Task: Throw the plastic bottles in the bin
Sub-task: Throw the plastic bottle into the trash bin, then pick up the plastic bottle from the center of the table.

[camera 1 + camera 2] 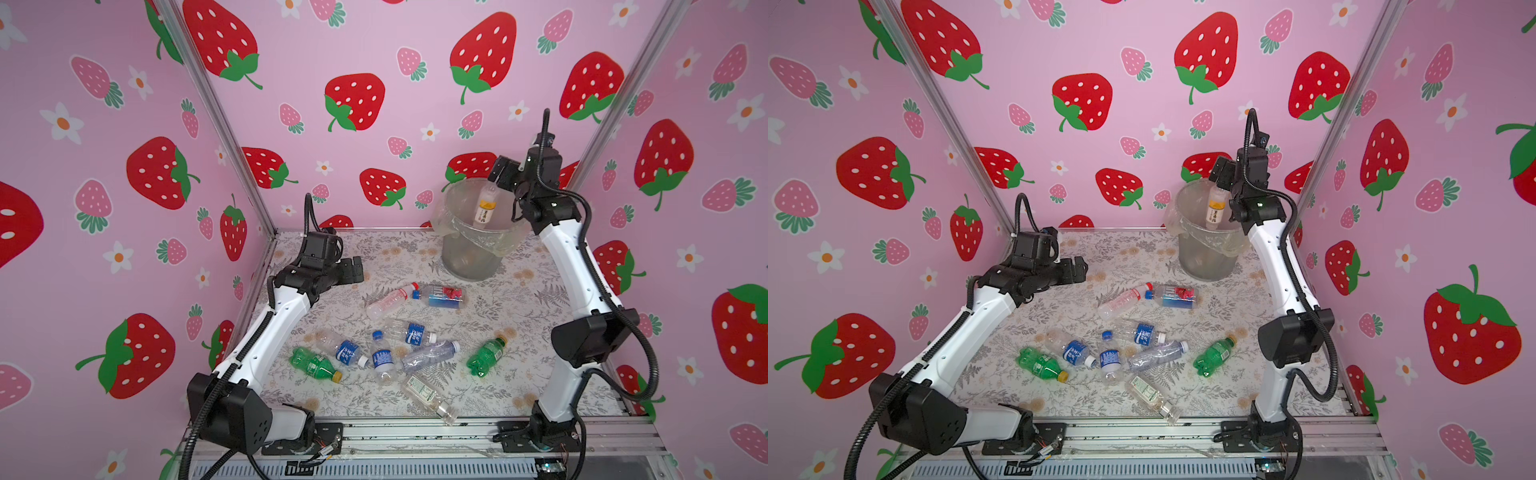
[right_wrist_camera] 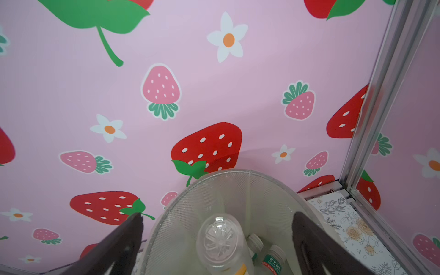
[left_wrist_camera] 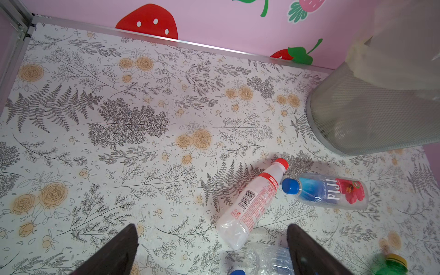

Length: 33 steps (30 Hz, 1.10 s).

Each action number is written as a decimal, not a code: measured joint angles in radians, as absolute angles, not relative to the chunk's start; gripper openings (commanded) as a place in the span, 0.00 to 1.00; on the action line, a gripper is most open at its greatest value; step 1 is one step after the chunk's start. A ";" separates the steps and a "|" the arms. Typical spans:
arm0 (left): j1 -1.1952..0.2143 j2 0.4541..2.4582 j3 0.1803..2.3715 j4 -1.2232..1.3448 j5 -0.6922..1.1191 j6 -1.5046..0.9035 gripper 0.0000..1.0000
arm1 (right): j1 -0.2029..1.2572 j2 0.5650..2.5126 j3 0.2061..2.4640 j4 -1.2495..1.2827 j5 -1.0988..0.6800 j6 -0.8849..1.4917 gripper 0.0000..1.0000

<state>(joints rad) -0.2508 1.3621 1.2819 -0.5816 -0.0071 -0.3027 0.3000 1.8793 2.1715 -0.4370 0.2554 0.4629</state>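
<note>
— What's in front of you?
— Your floral-printed surface (image 1: 523, 316) carries nine plastic bottles (image 1: 382, 357) lying loose. The round grey mesh bin (image 1: 469, 262), with clear liner over its rim, has a clear yellow-labelled bottle (image 1: 486, 205) on end in its mouth.
— And your fingers?
— Right fingers (image 2: 123, 242) spread wide above that bottle, touching nothing. Left fingers (image 3: 119, 250) are apart and empty, well above the floral-printed surface.
</note>
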 measured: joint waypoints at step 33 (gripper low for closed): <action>-0.224 1.349 1.282 -0.577 0.075 -0.313 0.99 | 0.310 0.944 0.885 -0.241 -0.036 0.451 0.99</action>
<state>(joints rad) -0.2241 1.3491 1.2819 -0.5766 0.0750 -0.3134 0.3096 0.9436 0.8852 -0.2405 -0.0357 0.4515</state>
